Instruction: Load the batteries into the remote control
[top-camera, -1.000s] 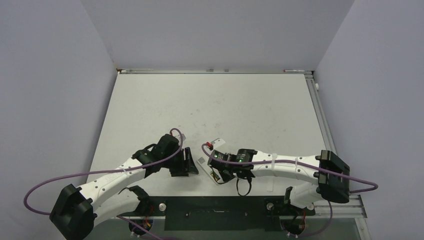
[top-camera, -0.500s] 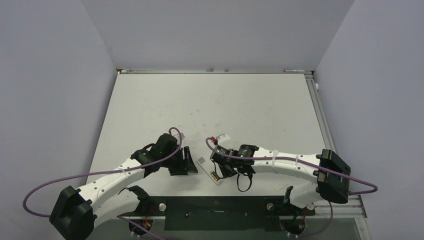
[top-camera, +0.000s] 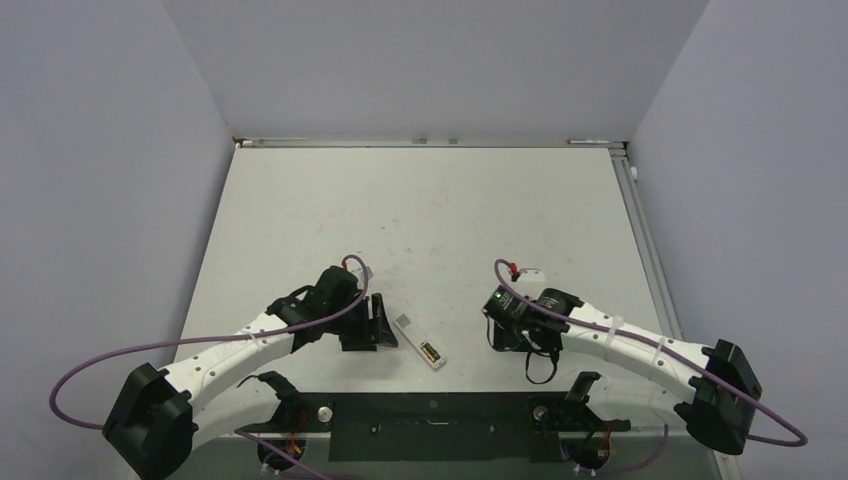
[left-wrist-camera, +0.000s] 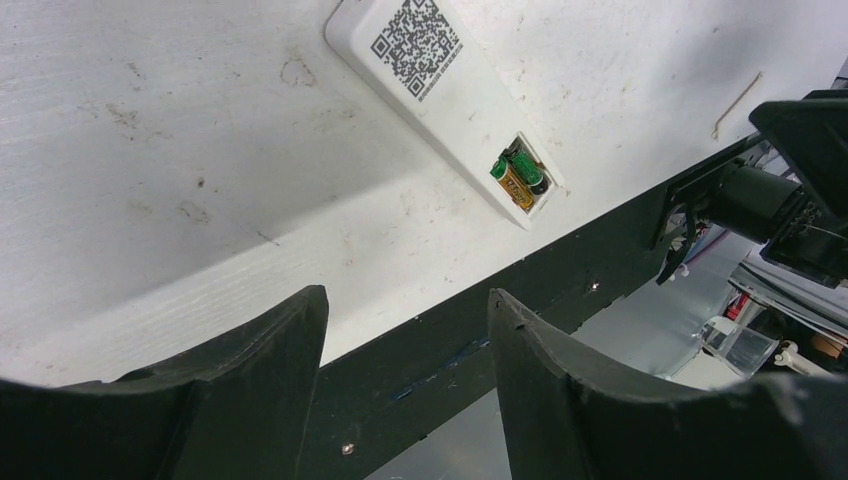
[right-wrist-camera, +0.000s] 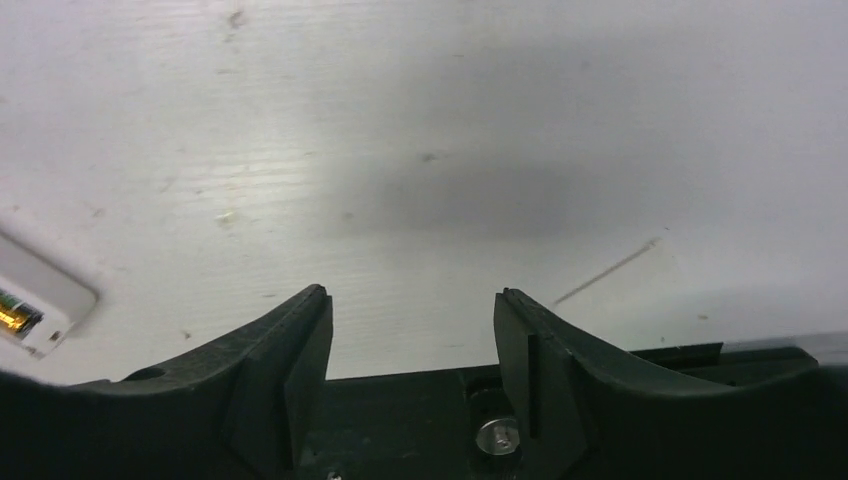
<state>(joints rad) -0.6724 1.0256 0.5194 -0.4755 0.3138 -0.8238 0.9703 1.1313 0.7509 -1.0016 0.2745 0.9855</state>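
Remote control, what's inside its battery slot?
Two batteries lie side by side inside, uncovered: one gold-orange, one dark with green. The underside of the remote control, against the table, is hidden.

The white tabletop (top-camera: 450, 220) is matt and scuffed. The slim white remote control (left-wrist-camera: 440, 75) is smooth plastic, and its small cylindrical batteries (left-wrist-camera: 518, 180) have glossy gold-and-green wrap. The left claw (left-wrist-camera: 405, 310) and right claw (right-wrist-camera: 410, 305) are matt black plastic.

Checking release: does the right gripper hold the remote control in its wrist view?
No, the right gripper stands open and empty; the remote control lies apart at the picture's edge.

Free gap between remote control (top-camera: 420, 341) and right tool (right-wrist-camera: 412, 300).
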